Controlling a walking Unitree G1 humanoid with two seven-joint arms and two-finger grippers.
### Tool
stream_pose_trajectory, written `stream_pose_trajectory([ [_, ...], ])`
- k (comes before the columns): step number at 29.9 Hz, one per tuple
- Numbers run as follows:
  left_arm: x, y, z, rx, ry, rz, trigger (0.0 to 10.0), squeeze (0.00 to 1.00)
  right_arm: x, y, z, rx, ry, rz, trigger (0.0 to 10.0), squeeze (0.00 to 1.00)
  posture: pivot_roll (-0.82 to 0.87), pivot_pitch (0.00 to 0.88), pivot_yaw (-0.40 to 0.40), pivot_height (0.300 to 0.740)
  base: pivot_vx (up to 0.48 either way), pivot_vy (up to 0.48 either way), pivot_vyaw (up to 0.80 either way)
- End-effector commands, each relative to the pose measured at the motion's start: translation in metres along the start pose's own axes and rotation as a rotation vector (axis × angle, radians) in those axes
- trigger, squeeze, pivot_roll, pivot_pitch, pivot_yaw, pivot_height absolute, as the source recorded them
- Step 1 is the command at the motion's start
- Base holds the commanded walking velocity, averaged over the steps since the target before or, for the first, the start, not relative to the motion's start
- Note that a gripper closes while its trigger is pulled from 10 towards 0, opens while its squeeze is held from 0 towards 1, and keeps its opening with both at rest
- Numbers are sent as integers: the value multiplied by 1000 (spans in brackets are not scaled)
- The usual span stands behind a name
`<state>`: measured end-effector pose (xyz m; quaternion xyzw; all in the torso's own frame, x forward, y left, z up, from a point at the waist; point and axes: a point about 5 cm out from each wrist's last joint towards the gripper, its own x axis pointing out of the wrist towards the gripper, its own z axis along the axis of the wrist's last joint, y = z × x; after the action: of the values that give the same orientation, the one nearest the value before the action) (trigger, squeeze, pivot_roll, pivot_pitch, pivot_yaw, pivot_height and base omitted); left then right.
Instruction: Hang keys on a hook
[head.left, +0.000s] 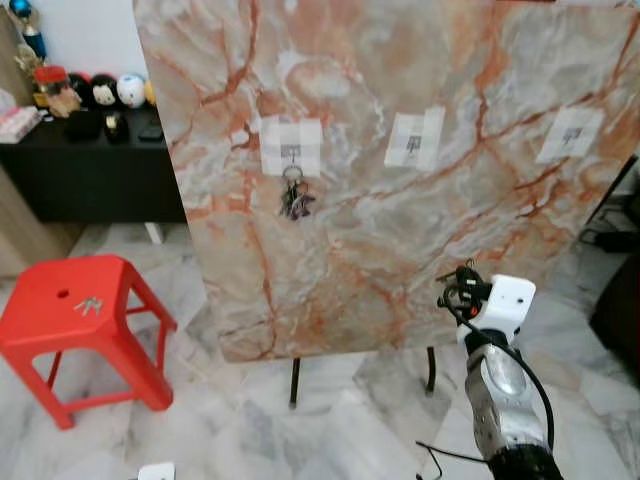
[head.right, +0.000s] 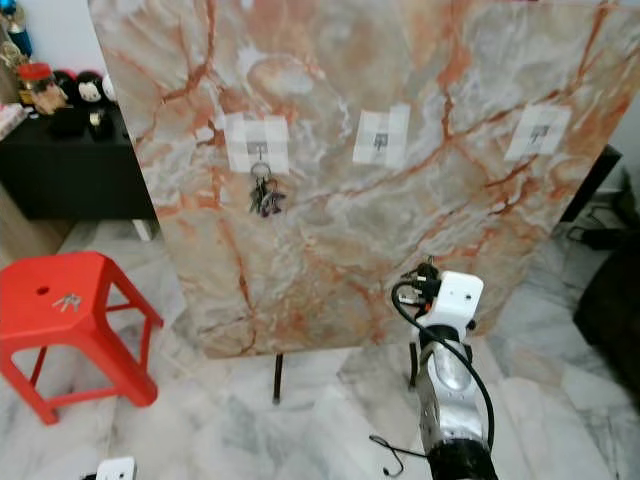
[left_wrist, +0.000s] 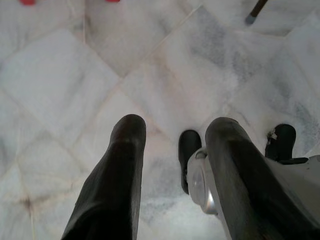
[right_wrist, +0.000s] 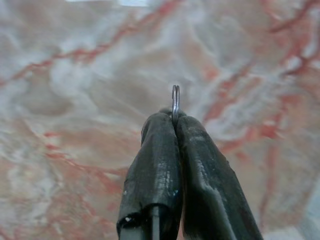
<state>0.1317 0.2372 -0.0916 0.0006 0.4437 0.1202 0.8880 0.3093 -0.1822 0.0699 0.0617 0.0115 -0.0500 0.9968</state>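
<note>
The right arm (head.left: 500, 390) reaches forward and up toward the lower part of the marble board (head.left: 400, 230), its wrist raised in front of the slab. The right gripper (right_wrist: 174, 119) has its two black fingers pressed together on a thin metal key ring (right_wrist: 175, 100), which sticks out edge-on just past the tips, close to the board. The left gripper (left_wrist: 175, 135) hangs low over the marble floor (left_wrist: 75, 75), fingers apart and holding nothing.

Three hooks sit on pale patches across the board. A bunch of keys (head.left: 293, 196) hangs from the left hook (head.left: 291, 152); the middle hook (head.left: 413, 143) and right hook (head.left: 567, 135) are bare. More keys (head.left: 88, 306) lie on the red stool (head.left: 70, 330). No writing is legible.
</note>
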Motion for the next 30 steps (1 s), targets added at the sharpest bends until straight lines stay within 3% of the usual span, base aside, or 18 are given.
stream_pose_trajectory([
  [1,-1,-2,-4,-20,20,-4,10000,0,5,4,6,-8,-21,12,10000,0,-6,0,-64,740,0,0,0],
  [12,0,-3,-4,-27,25,-8,10000,0,7,6,13,-21,-56,10,10000,0,-10,0,-63,740,0,0,0],
  [22,-1,-1,-5,-50,29,-1,10000,0,7,-1,4,12,18,-29,10000,0,-8,0,-71,740,0,94,0],
  [30,-1,-3,-4,-33,14,-14,10000,0,7,-1,3,23,25,-29,10000,0,-6,0,-71,740,0,226,-740],
])
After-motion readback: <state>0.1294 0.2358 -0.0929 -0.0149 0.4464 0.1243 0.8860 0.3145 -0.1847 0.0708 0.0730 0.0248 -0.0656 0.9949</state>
